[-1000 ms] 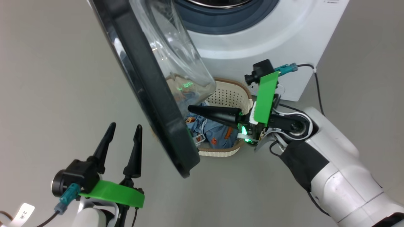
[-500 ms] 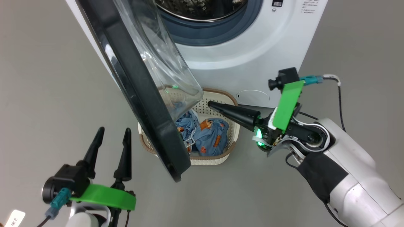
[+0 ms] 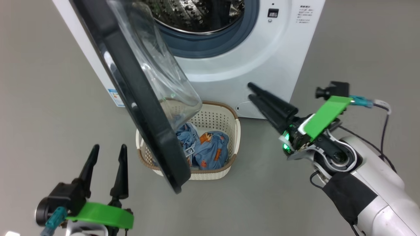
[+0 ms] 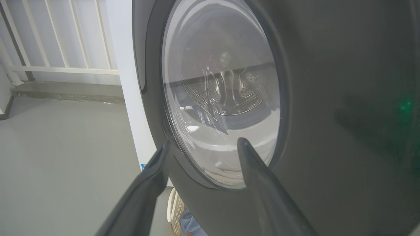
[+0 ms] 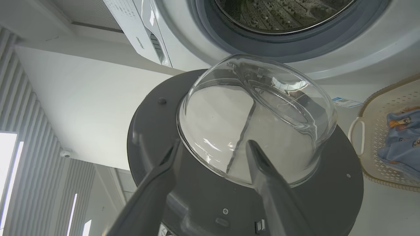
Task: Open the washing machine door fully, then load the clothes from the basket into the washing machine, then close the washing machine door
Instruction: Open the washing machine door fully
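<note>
The washing machine [image 3: 262, 59] stands with its steel drum [image 3: 197, 16] exposed. The washing machine door [image 3: 131, 98] hangs partly open, its glass bowl [image 3: 157, 75] bulging over the basket [image 3: 237, 124]. The cream basket sits on the floor below the drum and holds the blue printed clothes [image 3: 206, 149]; the door hides its left side. My right gripper [image 3: 250, 90] is open and empty, right of the basket, pointing at the door's inner face [image 5: 157, 131]. My left gripper [image 3: 109, 146] is open and empty, just outside the door's outer face [image 4: 328, 98].
Grey floor surrounds the machine. A blue label sticker [image 3: 116, 97] and a round low hatch [image 3: 244, 108] mark the machine's front. A black cable [image 3: 382, 131] trails behind my right arm. A white railing [image 4: 65, 39] stands beyond the machine's left side.
My right gripper has drawn back to the right, away from the door and basket, and its fingers have parted. The head camera has tilted up, showing more of the drum.
</note>
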Controlling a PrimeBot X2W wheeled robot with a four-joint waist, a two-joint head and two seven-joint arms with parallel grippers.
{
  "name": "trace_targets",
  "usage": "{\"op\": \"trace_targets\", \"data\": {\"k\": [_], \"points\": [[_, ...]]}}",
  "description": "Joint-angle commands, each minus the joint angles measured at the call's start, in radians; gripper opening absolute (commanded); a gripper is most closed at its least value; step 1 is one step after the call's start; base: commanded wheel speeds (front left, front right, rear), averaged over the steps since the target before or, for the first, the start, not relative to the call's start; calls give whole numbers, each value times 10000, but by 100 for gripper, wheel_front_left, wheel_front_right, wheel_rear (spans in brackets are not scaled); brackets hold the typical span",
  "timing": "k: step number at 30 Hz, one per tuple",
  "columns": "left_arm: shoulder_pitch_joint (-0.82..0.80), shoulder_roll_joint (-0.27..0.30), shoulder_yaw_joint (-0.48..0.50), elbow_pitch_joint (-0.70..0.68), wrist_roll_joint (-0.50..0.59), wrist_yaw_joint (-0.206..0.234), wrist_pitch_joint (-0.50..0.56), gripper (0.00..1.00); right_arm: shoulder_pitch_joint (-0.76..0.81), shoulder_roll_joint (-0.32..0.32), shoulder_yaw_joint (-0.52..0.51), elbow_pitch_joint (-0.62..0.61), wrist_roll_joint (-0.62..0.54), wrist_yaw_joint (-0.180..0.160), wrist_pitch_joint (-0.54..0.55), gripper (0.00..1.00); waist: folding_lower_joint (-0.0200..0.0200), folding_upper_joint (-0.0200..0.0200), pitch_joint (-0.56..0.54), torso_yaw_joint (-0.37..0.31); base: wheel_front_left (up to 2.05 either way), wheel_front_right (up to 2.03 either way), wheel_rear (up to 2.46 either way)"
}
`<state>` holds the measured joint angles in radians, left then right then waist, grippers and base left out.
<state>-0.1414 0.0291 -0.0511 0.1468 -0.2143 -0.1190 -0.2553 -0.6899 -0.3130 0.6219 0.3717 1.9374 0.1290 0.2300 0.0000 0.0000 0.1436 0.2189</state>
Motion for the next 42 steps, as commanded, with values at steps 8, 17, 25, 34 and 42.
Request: {"op": "trace_targets", "data": {"k": [8,17,25,34,42], "points": [[325,212,672,-391,218,-24,-65,100,657,-423,-703,-1075,-1083,17,-2798,100,0,0,-302,-338,0,0,0],[676,212,879,-650,270,7,-65,100,1736,-919,-1245,-1640,-2973,17,-4758,100,0,0,-461,-695,0,0,0],[789,212,996,-717,180,68,-65,100,2630,-834,-2075,-1634,-4715,17,-4909,100,0,0,-493,-944,0,0,0],[879,212,1109,-765,148,119,-65,100,3694,-86,-3840,-1433,-9011,17,-4916,100,0,0,-514,-1125,0,0,0],[1061,212,1171,-759,132,176,-65,100,4646,483,-4961,-1908,-12498,17,-4917,100,0,0,-670,-1214,0,0,0]]}}
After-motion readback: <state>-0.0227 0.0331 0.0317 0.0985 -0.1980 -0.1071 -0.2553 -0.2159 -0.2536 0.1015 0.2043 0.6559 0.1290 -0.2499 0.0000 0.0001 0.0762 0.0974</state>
